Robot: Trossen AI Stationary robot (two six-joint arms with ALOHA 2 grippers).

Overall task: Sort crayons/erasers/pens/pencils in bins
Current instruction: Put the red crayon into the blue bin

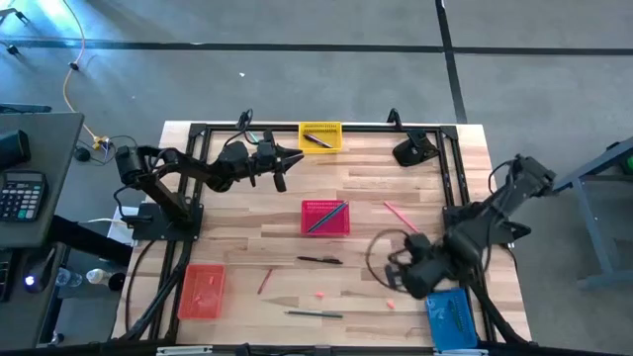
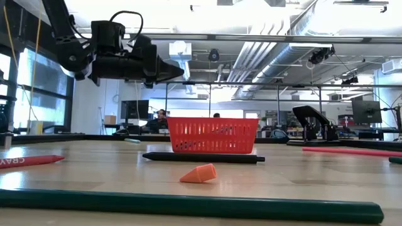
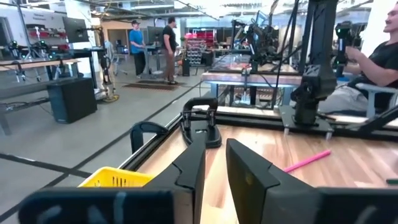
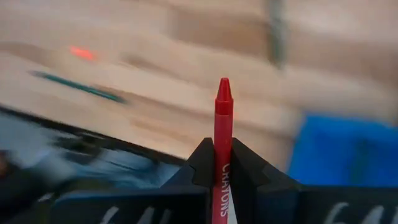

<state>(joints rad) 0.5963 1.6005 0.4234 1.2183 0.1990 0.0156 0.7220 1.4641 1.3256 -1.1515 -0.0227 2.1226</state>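
Observation:
My right gripper (image 1: pixel 396 269) (image 4: pixel 222 146) is shut on a red crayon (image 4: pixel 222 118) above the table, just left of the blue bin (image 1: pixel 450 318). My left gripper (image 1: pixel 284 166) (image 3: pixel 215 163) hovers empty beside the yellow bin (image 1: pixel 319 136), which holds a black pen; its fingers stand a narrow gap apart. The red bin (image 1: pixel 325 217) at mid-table holds pencils. On the table lie a black pen (image 1: pixel 318 260), a red crayon (image 1: pixel 264 282), a green pencil (image 1: pixel 315 313), a pink pencil (image 1: pixel 400 215) and two erasers (image 1: pixel 320 294) (image 1: pixel 391 305). My right gripper pinches the crayon's labelled lower part (image 4: pixel 222 163) between its two fingers. The crayon lies along the fingers, and its pointed end (image 4: pixel 223 87) sticks out past the fingertips. It is lifted clear of the table.
The orange bin (image 1: pixel 202 291) stands at the near left. A black clamp-like stand (image 1: pixel 413 150) sits at the far right. A dark frame (image 1: pixel 451 173) runs round the tabletop. In the low view the eraser (image 2: pixel 200 173), pen (image 2: pixel 201 157) and green pencil (image 2: pixel 188 206) lie before the red bin (image 2: pixel 213 134).

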